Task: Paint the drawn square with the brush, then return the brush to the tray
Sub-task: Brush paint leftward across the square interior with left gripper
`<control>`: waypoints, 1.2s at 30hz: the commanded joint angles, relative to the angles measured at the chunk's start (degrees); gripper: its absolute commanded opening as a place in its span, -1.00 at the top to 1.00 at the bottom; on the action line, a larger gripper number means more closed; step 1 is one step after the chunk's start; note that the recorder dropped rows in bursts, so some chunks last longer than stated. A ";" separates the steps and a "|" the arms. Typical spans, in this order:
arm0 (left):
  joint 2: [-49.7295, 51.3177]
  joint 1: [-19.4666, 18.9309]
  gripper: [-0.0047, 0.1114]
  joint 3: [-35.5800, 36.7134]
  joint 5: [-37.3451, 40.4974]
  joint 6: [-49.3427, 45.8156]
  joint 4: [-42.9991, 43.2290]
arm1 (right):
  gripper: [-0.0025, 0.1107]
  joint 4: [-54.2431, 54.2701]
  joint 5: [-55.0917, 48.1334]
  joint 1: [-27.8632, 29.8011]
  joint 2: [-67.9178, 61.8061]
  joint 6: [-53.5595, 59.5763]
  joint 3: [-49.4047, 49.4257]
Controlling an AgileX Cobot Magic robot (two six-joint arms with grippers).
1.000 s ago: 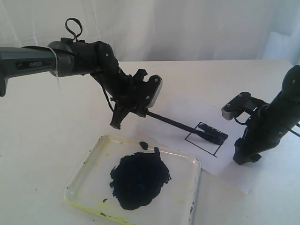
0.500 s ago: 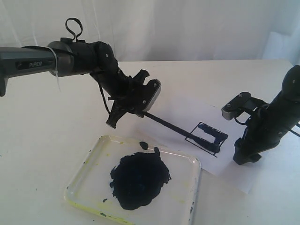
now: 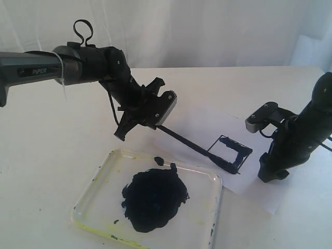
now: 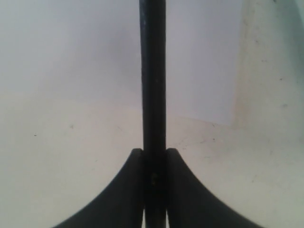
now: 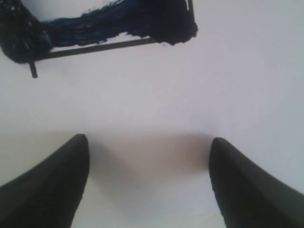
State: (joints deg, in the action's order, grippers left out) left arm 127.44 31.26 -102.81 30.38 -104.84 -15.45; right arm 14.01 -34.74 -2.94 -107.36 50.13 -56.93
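Observation:
My left gripper [image 3: 149,122] is shut on the handle of the black brush [image 3: 192,146], which slants down to the right. The brush's dark tip touches the near corner of the drawn square [image 3: 229,152] on the white paper [image 3: 197,122]. Blue-black strokes cover the square's far and right edges, and its middle is white. In the left wrist view the brush [image 4: 153,71] runs straight out from the shut gripper [image 4: 154,156]. My right gripper [image 3: 272,174] stands open on the paper to the right of the square. Its wrist view shows the painted square [image 5: 109,28] beyond the empty gripper [image 5: 148,147].
The clear tray [image 3: 98,179] with yellowish rim stains sits in front of the paper, with a big blue-black paint blob [image 3: 154,198] in its middle. Small paint spots [image 3: 159,160] lie near its far rim. A white curtain hangs behind the table.
The brush tip has dragged from the square's right side to its near corner, leaving more paint along the right edge. My left gripper shifted slightly left. The right arm stayed still.

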 commanded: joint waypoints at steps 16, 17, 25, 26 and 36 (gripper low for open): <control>-0.06 -0.30 0.92 0.08 -3.83 4.74 -3.49 | -0.20 -0.73 1.23 0.10 -1.30 0.13 0.39; -0.06 -0.30 0.92 0.08 -3.83 4.74 -3.89 | -0.20 -0.73 1.23 0.10 -1.30 0.13 0.39; -0.06 -0.19 0.92 0.08 1.12 1.73 -3.65 | -0.20 -0.73 1.23 0.10 -1.30 0.13 0.39; -0.06 -0.19 0.92 0.08 1.26 1.73 -3.65 | -0.20 -0.73 1.23 0.10 -1.30 0.13 0.39; -0.06 -0.31 0.92 0.08 0.75 1.17 -1.63 | -0.20 -0.73 1.23 0.10 -1.30 0.13 0.39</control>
State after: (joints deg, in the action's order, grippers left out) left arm 127.44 31.16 -102.81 30.14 -103.81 -16.89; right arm 14.23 -34.53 -2.94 -107.46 50.13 -56.93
